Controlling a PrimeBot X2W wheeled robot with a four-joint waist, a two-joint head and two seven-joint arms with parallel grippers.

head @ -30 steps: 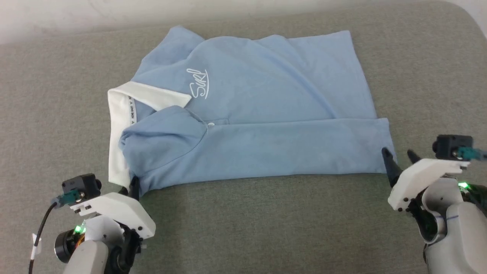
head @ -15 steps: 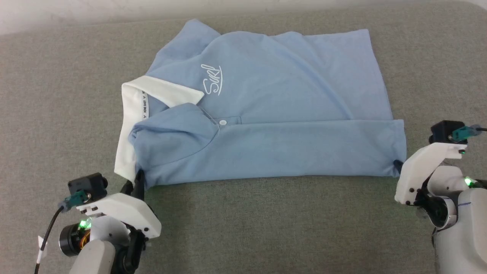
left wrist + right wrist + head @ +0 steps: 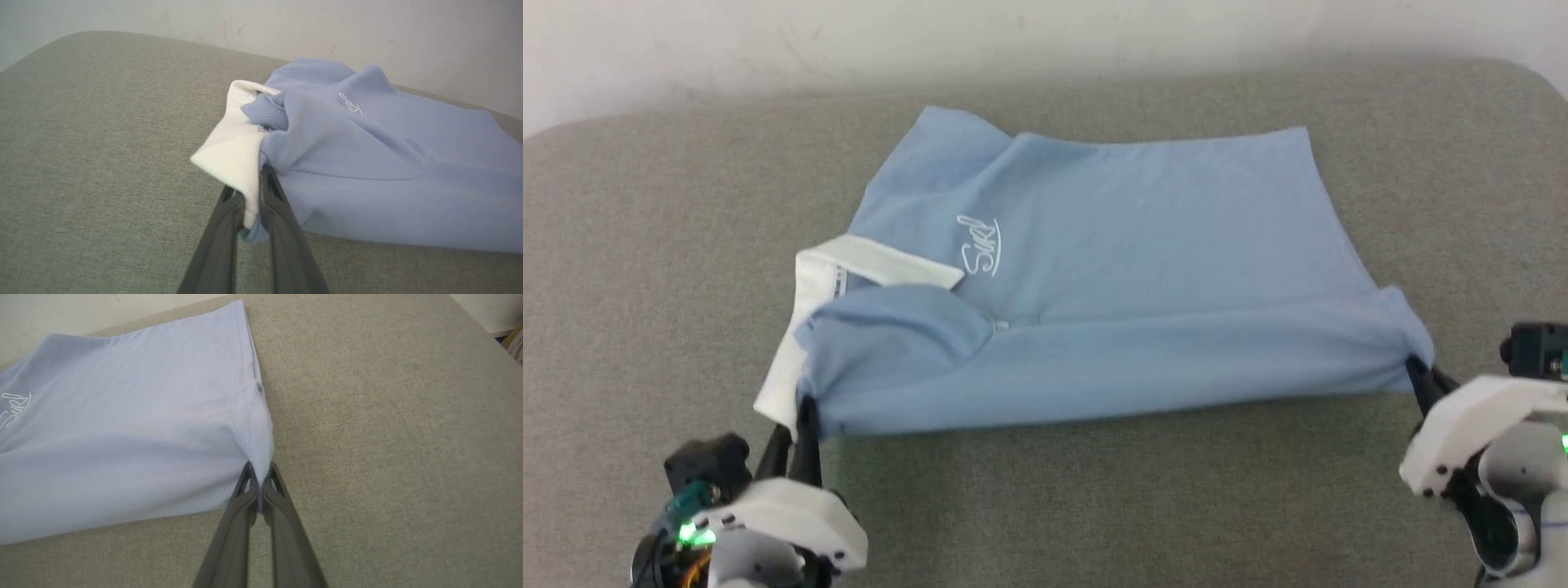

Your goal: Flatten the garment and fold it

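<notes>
The garment (image 3: 1111, 269), a light blue polo shirt with a white collar (image 3: 809, 318) and white script logo (image 3: 978, 243), lies sideways on the grey surface with its near long edge folded over. My left gripper (image 3: 799, 408) is shut on the garment's near left corner, pinching collar and blue cloth (image 3: 251, 196). At the near right, my right gripper (image 3: 1419, 369) is shut on the hem corner (image 3: 259, 467). Both pinched corners are lifted a little, and the near edge is stretched between them.
The grey padded surface (image 3: 1094, 490) stretches wide in front of the garment and to both sides. A pale wall (image 3: 849, 41) runs behind its far edge. The surface's right edge (image 3: 482, 330) drops off well beyond the right arm.
My right gripper went from open beside the hem corner to shut on it. Both pinched corners have risen slightly. The head camera has tilted, so the whole picture sits lower.
</notes>
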